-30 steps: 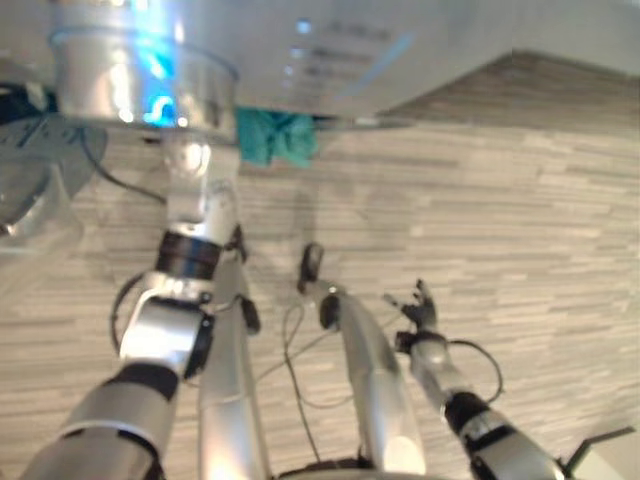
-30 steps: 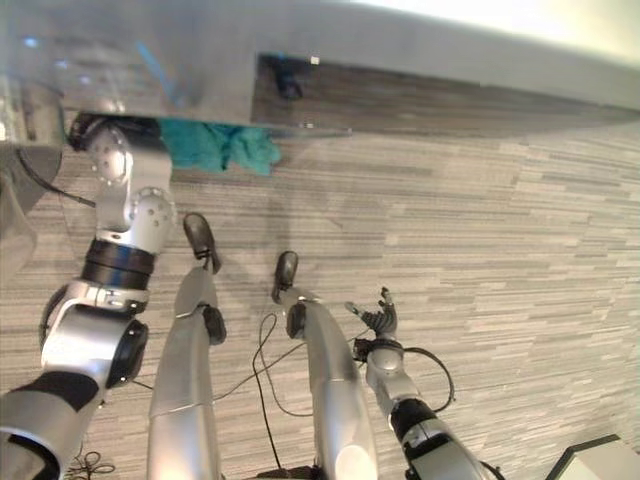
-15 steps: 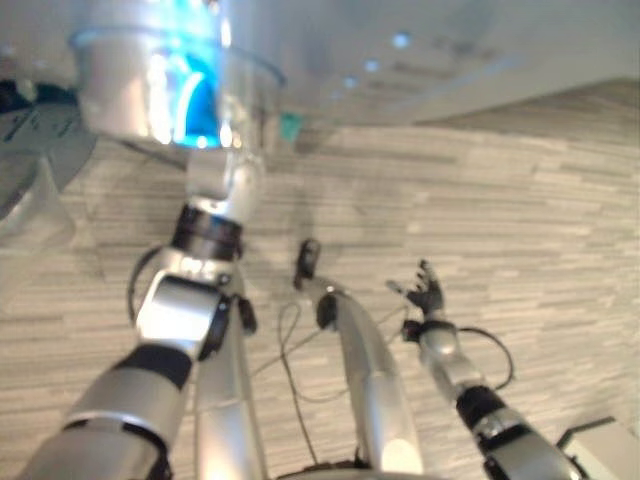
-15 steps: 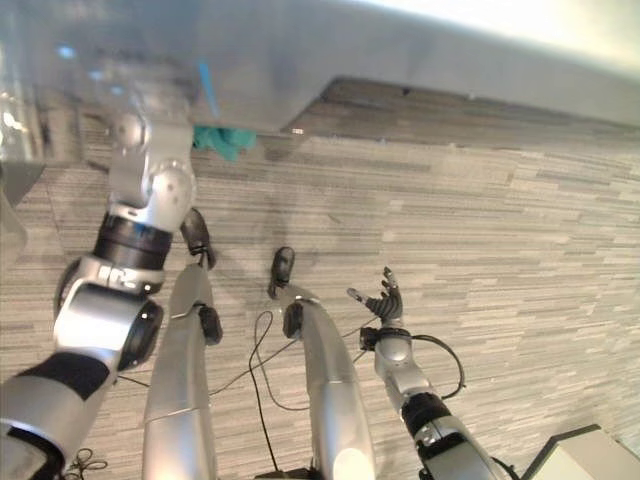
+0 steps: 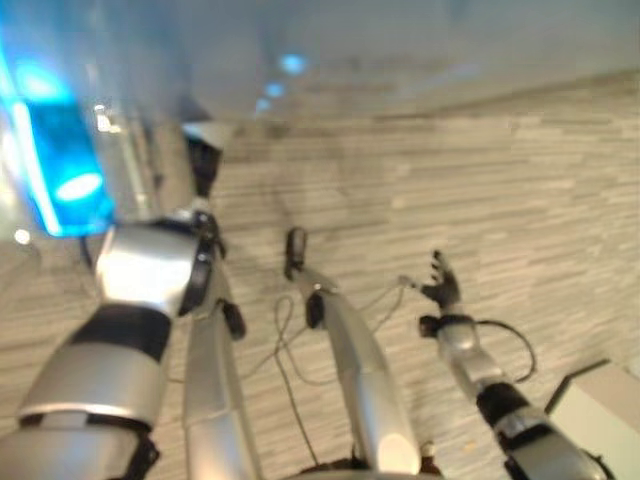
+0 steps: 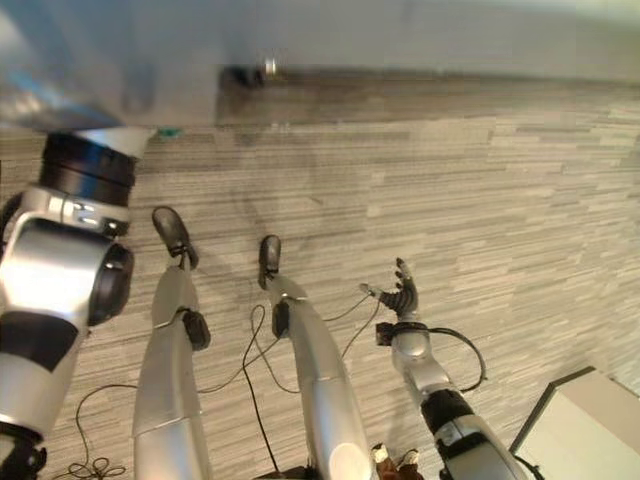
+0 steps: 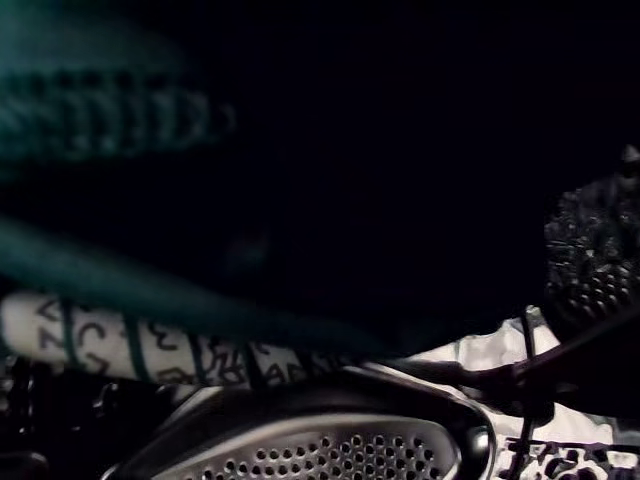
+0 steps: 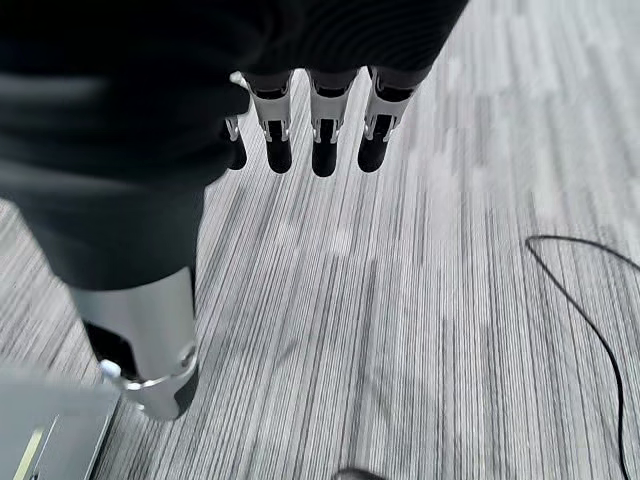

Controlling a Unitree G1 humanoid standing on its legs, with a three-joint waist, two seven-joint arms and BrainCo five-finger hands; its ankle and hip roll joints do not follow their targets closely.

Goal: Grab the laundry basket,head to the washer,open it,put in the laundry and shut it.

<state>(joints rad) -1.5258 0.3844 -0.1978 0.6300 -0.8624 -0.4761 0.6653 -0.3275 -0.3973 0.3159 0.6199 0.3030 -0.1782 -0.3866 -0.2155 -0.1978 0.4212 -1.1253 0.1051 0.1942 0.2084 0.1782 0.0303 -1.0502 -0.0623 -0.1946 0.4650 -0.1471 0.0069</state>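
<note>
At the left, the left arm (image 6: 60, 270) reaches up into the washer (image 6: 320, 40), whose pale grey front runs across the top of both eye views. A blue glow (image 5: 60, 170) shines on the washer beside that arm. The left hand is inside the machine, and I cannot tell whether it is released or grasping anything.

The laundry lies in the dark drum, seen in the left wrist view. A teal cloth (image 7: 100, 110) hangs close to the camera. A white cloth with dark and teal marks (image 7: 150, 345) lies beyond it, just above a perforated metal rib of the drum (image 7: 330, 455). A small teal scrap (image 6: 168, 132) shows at the washer's lower edge next to the left arm.

Further right, the right hand (image 6: 403, 295) hangs well apart from the washer, above the grey striped floor (image 6: 520, 200). It is released, its fingers (image 8: 322, 140) straight and holding nothing. A white box (image 6: 580, 420) sits on the floor at the far right.
</note>
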